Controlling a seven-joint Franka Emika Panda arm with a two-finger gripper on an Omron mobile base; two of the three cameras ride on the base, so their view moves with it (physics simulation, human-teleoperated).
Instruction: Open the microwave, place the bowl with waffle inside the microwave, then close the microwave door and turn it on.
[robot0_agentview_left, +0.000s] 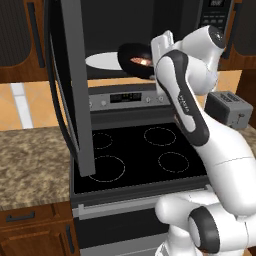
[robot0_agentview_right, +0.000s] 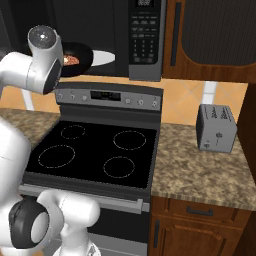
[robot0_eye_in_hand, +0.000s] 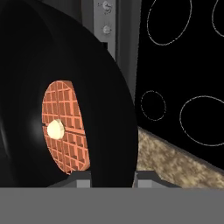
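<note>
The microwave (robot0_agentview_right: 145, 37) stands open, and the microwave door (robot0_agentview_left: 69, 95) is swung out to the left over the stove. The black bowl (robot0_agentview_left: 131, 55) hangs tilted at the opening, just above the right part of the white turntable (robot0_agentview_left: 101, 60). The reddish waffle (robot0_agentview_left: 140, 61) lies inside it. In the hand view the bowl (robot0_eye_in_hand: 26, 87) is seen close up, with the waffle (robot0_eye_in_hand: 65, 127) and a pale dab on it. My gripper (robot0_eye_in_hand: 113, 176) is shut on the bowl's rim. From the right, the bowl (robot0_agentview_right: 81, 56) and waffle (robot0_agentview_right: 71, 60) show behind my arm.
A black stove top (robot0_agentview_right: 95, 150) with several burner rings lies below the microwave. A grey toaster (robot0_agentview_right: 216, 127) stands on the granite counter (robot0_agentview_right: 200, 175) to the right. Wooden cabinets flank the microwave. The open door juts over the stove's left side.
</note>
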